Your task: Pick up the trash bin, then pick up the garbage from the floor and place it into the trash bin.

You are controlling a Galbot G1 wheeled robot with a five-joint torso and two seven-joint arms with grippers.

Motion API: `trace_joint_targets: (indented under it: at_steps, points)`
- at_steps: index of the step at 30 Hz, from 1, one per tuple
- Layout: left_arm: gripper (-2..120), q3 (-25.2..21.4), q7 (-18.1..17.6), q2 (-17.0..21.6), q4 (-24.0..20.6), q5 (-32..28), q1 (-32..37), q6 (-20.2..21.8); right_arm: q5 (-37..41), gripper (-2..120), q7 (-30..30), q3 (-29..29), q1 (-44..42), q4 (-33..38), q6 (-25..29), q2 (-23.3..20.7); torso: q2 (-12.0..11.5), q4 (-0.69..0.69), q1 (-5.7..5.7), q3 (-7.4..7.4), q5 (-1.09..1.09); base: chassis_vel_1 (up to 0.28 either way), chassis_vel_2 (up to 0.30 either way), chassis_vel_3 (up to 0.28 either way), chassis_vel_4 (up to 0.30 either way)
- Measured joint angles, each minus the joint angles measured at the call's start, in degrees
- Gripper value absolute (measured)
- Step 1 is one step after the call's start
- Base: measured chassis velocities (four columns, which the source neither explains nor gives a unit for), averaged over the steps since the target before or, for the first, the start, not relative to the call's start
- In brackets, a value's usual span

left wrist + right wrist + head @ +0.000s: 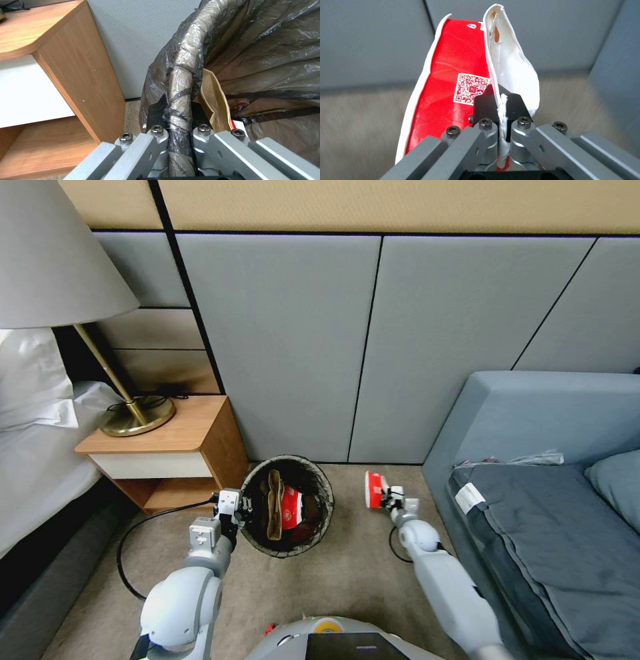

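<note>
The trash bin (316, 492), lined with a dark bag, hangs in front of me near the nightstand. My left gripper (241, 508) is shut on the trash bin's rim (180, 82) at its left side. Inside lie a crumpled brown paper bag (272, 503) and a red-and-white packet (291, 508). To the bin's right, my right gripper (390, 498) is shut on another piece of garbage, a red-and-white packet (375, 489), held above the carpet. In the right wrist view the packet (453, 82) stands up between the black pads (485, 105), its white inner flap (511, 65) bent aside.
A wooden nightstand (193, 440) with a brass lamp (137, 417) stands left of the bin, beside a bed (40, 460). A black cable (133, 540) loops over the carpet. A blue-grey sofa (533, 413) with dark bedding lies at the right. Grey wall panels rise behind.
</note>
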Motion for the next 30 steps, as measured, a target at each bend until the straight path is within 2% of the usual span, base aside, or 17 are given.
trace_joint_targets:
  at_steps: [5,7,8,12,21,28,30]
  points:
    - [1,0.25,0.02,0.16,0.71,0.02,-0.70,0.34,1.31,1,-0.25,2.55,-3.62,9.59,-0.46,-4.20,0.00,-0.01,0.00,0.00,0.01,0.000,0.000,0.000,0.000]
    - [1,0.29,0.04,0.18,0.77,0.03,-0.76,0.37,1.44,1,-0.30,2.64,-3.91,10.48,-0.53,-4.58,0.00,-0.01,0.00,0.00,0.01,0.000,0.000,0.000,0.000]
    - [1,0.45,0.14,0.20,0.99,0.04,-1.05,0.52,2.09,1,-0.55,2.89,-5.07,14.94,-0.97,-6.33,0.00,-0.01,0.00,0.00,0.00,0.000,0.000,0.000,0.000]
    - [1,0.45,0.27,0.31,1.18,0.05,-1.30,0.69,3.34,1,-1.08,2.62,-6.02,21.56,-1.98,-8.46,0.00,0.00,0.00,0.00,0.00,0.000,0.000,0.000,0.000]
    - [1,0.39,0.36,0.37,1.25,0.05,-1.32,0.76,4.41,1,-1.14,1.45,-5.84,25.98,-2.99,-9.81,0.00,0.00,0.00,0.00,0.00,0.000,0.000,0.000,0.000]
    - [1,0.44,0.39,0.58,1.27,0.05,-1.08,0.82,5.78,1,-1.14,-3.50,-2.83,32.10,-5.68,-11.84,0.00,0.00,0.00,0.00,-0.01,0.000,0.000,0.000,0.000]
    - [1,0.44,0.38,0.78,1.30,0.05,-0.79,0.84,6.07,1,-1.41,-7.74,-0.47,33.22,-6.83,-12.19,0.00,0.00,0.00,0.00,-0.01,0.000,0.000,0.000,0.000]
